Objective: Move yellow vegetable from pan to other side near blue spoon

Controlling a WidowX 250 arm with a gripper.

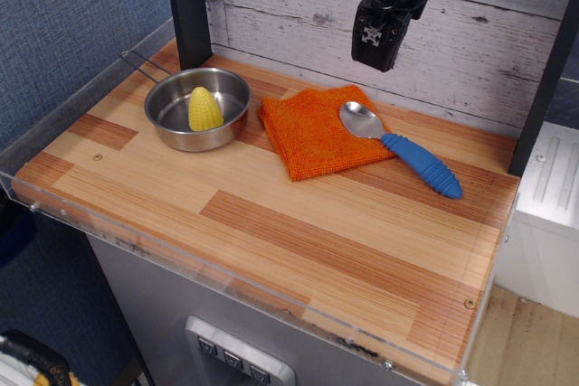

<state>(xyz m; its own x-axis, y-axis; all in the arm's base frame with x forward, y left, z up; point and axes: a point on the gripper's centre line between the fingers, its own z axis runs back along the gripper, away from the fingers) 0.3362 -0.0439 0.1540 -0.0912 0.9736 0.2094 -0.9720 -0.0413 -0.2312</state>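
Sat upright inside the pan [198, 108], tip up: the yellow vegetable [205, 110], bumpy rows of kernels facing the camera. Rested on the wooden table [298, 250], toward its back left corner, thin wire handle [143, 66] trailing off behind and to the left. Lay just to the right of the pan, almost touching its rim: an orange cloth [323, 131], spread flat. Lay farther right of the pan, silver bowl resting on the cloth and ribbed handle running off it onto the bare wood: the blue spoon [403, 151]. Hung well above the table, up and to the right of the pan, above the cloth's far edge: the gripper [374, 43], black, touching nothing. Could not tell how far apart the fingers stood from this angle. Stood behind the pan: a dark post [187, 2], against a whitewashed plank wall [470, 33].
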